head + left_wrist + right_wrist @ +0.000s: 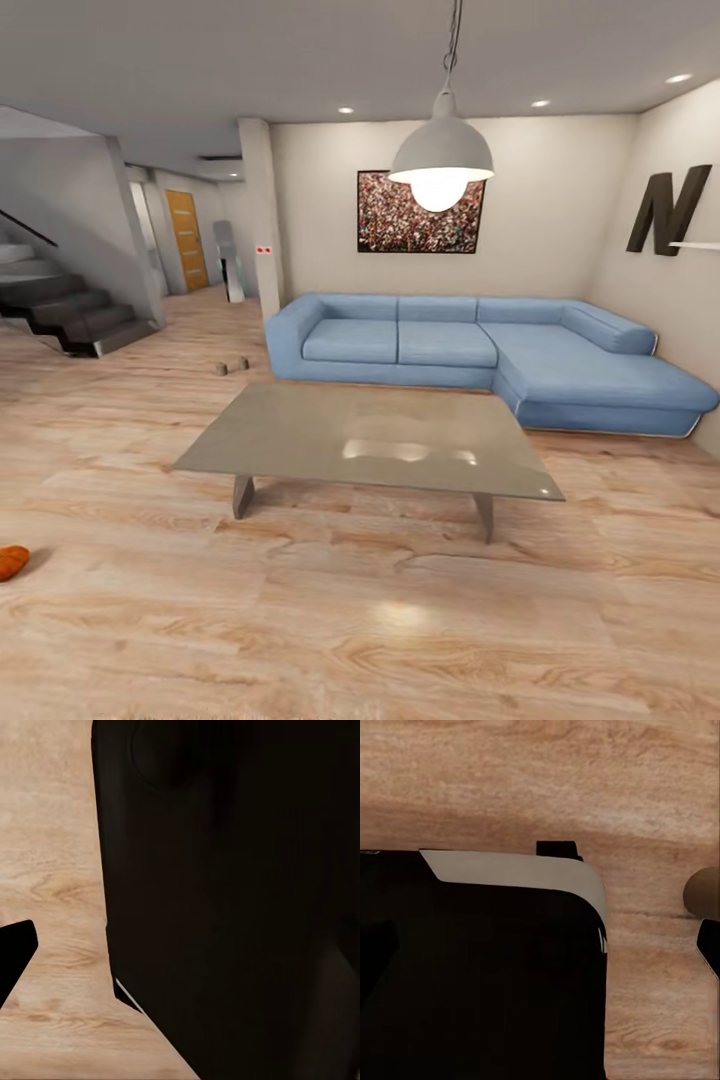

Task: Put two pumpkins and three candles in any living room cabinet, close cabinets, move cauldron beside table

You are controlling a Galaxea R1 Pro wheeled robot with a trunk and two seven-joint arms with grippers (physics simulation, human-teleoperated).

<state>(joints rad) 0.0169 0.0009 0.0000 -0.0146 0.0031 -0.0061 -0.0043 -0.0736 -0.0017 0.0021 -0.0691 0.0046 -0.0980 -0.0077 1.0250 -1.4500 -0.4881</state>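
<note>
The low table (300, 430), with a pale glassy top and slanted grey legs, stands in the middle of the head view. An orange pumpkin (10, 562) lies on the wood floor, cut by the left edge. Two small tan candles (220, 368) (243, 363) stand on the floor beyond the table, near the sofa's left end. The cabinet and the cauldron are out of view. Both wrist views look down at wood floor past the robot's black body (225, 907) (480, 982). A dark tip (15, 956) (709, 945) juts in at an edge of each wrist view; neither gripper's jaws can be made out.
A blue corner sofa (480, 345) stands behind the table against the far and right walls. A pendant lamp (441, 160) hangs over the table. Stairs (70, 310) rise at the far left, with a hallway and an orange door (186, 240) beyond. Open wood floor lies in front.
</note>
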